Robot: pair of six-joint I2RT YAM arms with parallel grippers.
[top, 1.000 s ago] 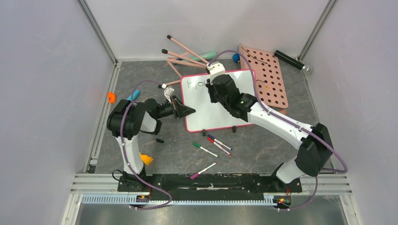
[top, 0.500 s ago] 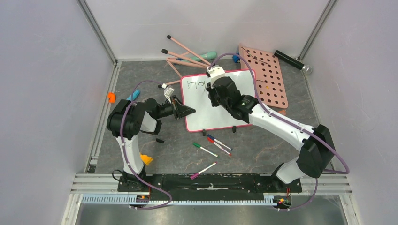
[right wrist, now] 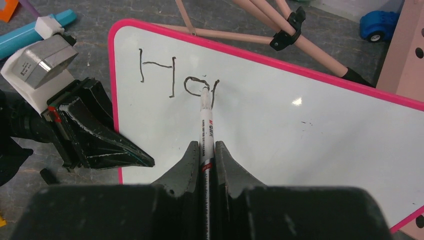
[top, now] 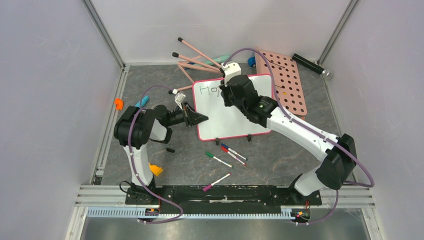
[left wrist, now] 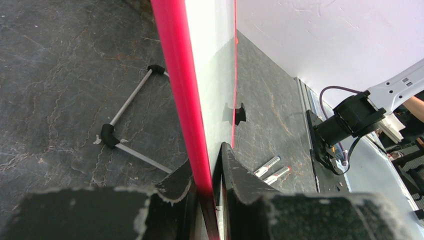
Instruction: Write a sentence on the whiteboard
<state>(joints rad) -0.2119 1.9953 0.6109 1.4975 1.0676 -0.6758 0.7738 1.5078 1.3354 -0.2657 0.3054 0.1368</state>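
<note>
While between the right jaws, marker (right wrist: 206,131) tip-first at sentence (right wrist: 173,80) on whiteboard (right wrist: 300,140).

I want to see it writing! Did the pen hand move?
Yes. The right gripper, holding the pen, crept slightly up the whiteboard, toward its back edge.

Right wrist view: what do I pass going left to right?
First the left tool on the whiteboard rim → marker in the right tool → black clip on the pink poles → blue toy car.
</note>
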